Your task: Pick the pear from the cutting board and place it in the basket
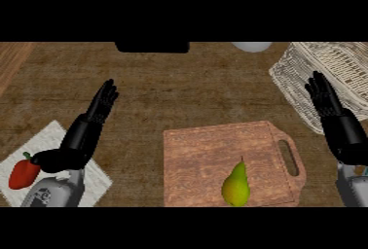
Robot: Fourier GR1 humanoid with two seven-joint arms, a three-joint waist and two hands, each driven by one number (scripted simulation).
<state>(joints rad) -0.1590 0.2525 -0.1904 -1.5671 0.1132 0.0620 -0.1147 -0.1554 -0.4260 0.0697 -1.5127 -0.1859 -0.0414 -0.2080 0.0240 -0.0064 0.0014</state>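
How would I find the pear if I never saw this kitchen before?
Look for the wooden cutting board with a handle slot, low in the middle of the brown counter. The pear lies near its lower edge, stem pointing up the view. It is yellow-green, unlike the red pepper on the white cloth at left.

You will find no text, label, brand, number or sign that can be read anywhere in this view, from the upper left of the frame to the lower right.
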